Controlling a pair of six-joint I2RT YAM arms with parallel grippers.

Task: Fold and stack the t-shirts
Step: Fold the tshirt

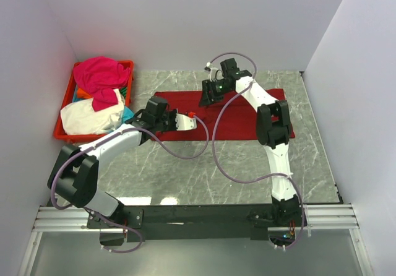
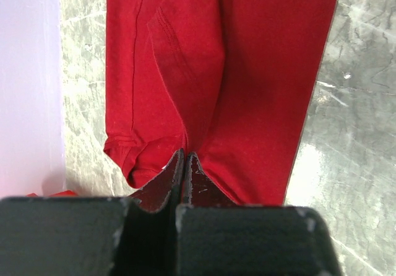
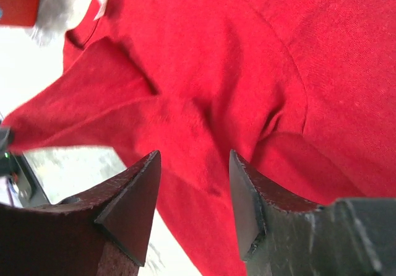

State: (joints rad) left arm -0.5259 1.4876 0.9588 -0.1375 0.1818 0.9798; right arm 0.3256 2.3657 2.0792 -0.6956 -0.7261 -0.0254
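— Tabletop (image 1: 247,171) first: what is it like?
— A flat, glossy slab with a grey stone look, veined in white. Pale walls stand on three sides.
— And the dark red t-shirt (image 1: 235,127)?
— It is the largest thing there. It lies on the far half as a long narrow band, with its long axis running left to right, from near the crate to near the right edge. The cloth is a soft, matte knit. A sleeve with a stitched hem sits at the left end, and a small white tag shows toward that end too, so the top seems to point left.
— The crate (image 1: 62,136)?
— Red plastic, rectangular, in the far left corner. It holds a heap of crumpled shirts. A magenta shirt (image 1: 102,78) lies on top and a cream-white shirt (image 1: 90,118) bulges at the near end. An orange shirt (image 1: 85,93) and a cyan shirt (image 1: 127,112) only peek out.
— Left pincer (image 2: 184,158)?
— Its jaws are pressed together on the near left edge of the dark red t-shirt, with cloth nipped between the tips and raised in a taut flap.
— Right pincer (image 3: 195,158)?
— About half spread over the shirt, left of its middle. Red cloth shows in the gap, and it holds nothing.
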